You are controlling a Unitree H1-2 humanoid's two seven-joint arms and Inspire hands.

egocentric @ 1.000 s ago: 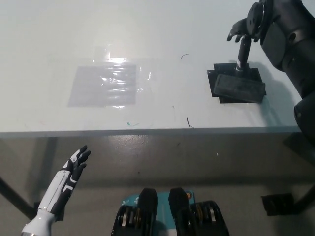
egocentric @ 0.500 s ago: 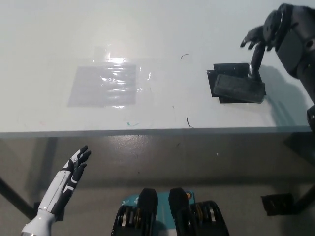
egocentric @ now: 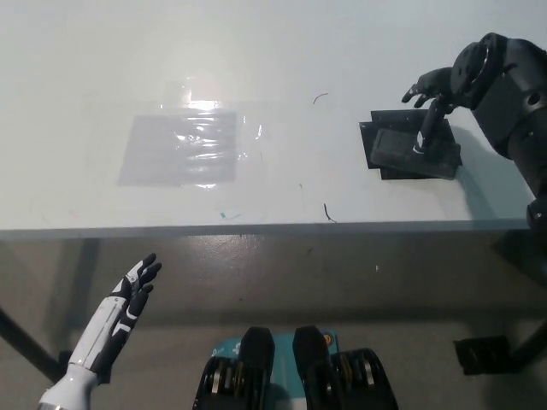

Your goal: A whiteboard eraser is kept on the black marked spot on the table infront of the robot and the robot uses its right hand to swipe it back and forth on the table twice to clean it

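A dark grey whiteboard eraser (egocentric: 402, 147) lies on the black marked spot (egocentric: 445, 161) at the right of the white table (egocentric: 256, 51). My black right hand (egocentric: 427, 107) hangs over the eraser's right part with its fingers spread, open; one finger hovers above the eraser's top. The hand does not grip the eraser. My white left hand (egocentric: 128, 299) rests open below the table's front edge at the lower left, fingers apart and holding nothing.
A shiny clear plastic sheet (egocentric: 182, 145) lies flat on the table at centre left. Small dark pen marks (egocentric: 328, 212) dot the table near the front edge (egocentric: 256, 229). Below the edge, floor and a table leg show.
My right hand swung right and then came back left and lower, over the eraser's right part. The eraser and left hand have stayed put.
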